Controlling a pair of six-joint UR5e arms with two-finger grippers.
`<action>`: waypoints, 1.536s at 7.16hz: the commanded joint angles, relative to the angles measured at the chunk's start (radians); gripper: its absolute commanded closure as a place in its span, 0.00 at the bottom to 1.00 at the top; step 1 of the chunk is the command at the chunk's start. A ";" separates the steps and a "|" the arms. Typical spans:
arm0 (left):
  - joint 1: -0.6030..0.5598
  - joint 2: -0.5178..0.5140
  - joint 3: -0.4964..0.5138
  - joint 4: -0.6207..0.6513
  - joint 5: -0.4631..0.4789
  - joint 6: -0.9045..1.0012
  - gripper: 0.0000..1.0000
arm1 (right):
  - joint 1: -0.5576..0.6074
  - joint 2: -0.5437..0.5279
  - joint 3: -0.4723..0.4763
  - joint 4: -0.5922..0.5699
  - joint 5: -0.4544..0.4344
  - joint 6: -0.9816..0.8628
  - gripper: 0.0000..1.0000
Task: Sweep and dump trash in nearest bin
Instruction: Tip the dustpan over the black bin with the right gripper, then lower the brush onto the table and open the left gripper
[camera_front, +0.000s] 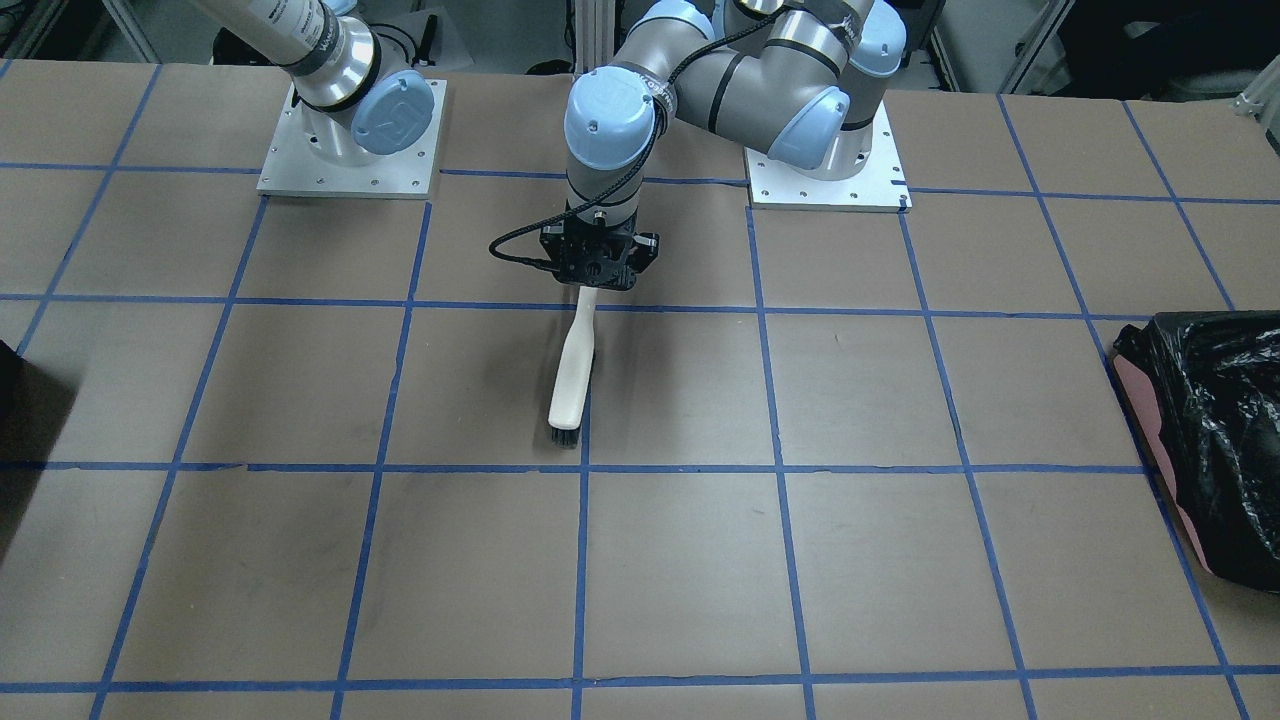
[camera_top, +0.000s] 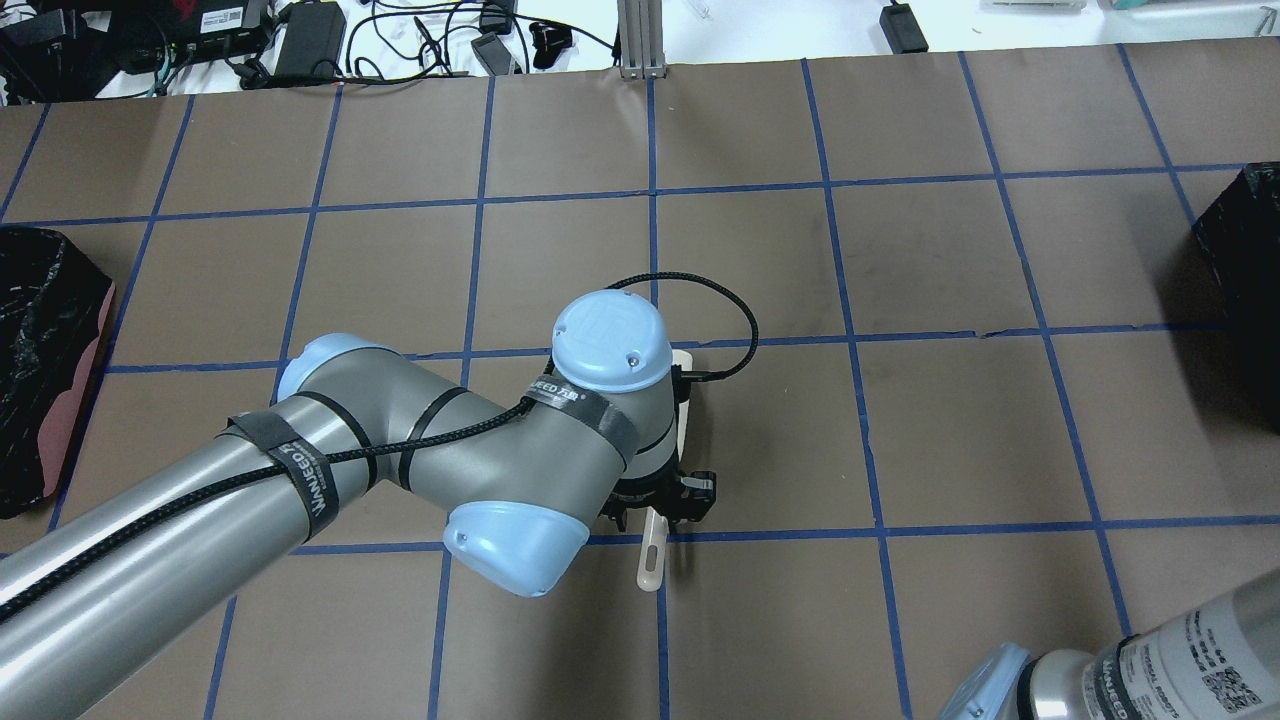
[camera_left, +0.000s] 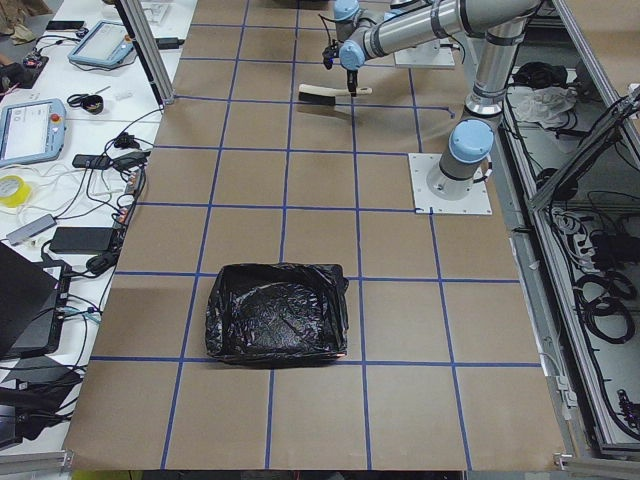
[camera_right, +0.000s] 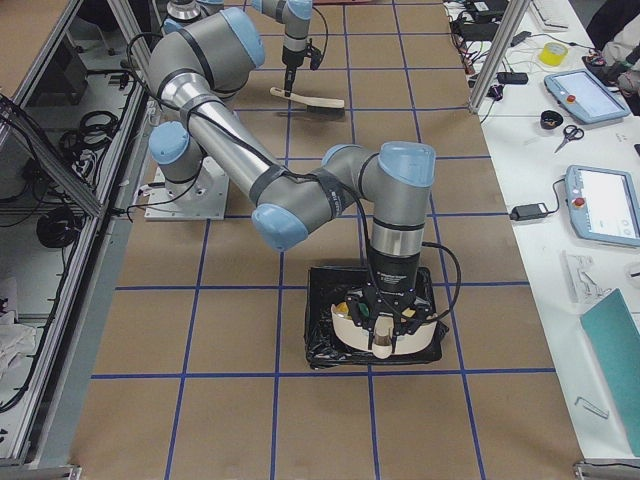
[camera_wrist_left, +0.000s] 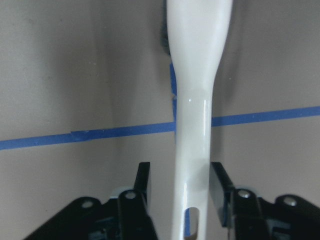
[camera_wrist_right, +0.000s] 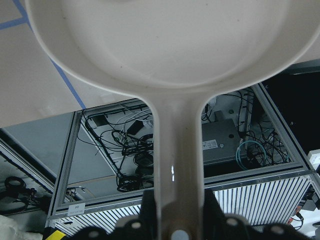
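My left gripper (camera_front: 598, 283) stands upright over the handle end of a white brush (camera_front: 571, 372) that lies on the table with its black bristles down. In the left wrist view (camera_wrist_left: 181, 184) the jaws straddle the handle (camera_wrist_left: 192, 125) with a gap on one side, so it is open. My right gripper (camera_wrist_right: 177, 212) is shut on the handle of the white dustpan (camera_wrist_right: 165, 45) and holds it over a black-lined bin (camera_right: 325, 345). Small yellow and green bits (camera_right: 352, 308) show by the pan's rim. I cannot tell if they lie in the pan or the bin.
A second black-lined bin (camera_front: 1210, 440) stands at the table's end on my left side; it also shows in the overhead view (camera_top: 40, 360). The bin on my right (camera_top: 1245, 255) shows at that view's right edge. Blue tape lines grid the brown table (camera_front: 700, 580).
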 joint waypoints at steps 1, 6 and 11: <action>0.014 0.013 0.026 0.006 0.001 0.004 0.04 | 0.009 -0.039 0.095 -0.085 -0.010 0.030 1.00; 0.197 0.016 0.348 -0.210 0.099 0.022 0.00 | 0.035 -0.051 0.129 -0.090 0.070 0.032 1.00; 0.550 0.082 0.426 -0.296 0.141 0.395 0.00 | 0.307 -0.180 0.118 0.264 0.171 0.433 1.00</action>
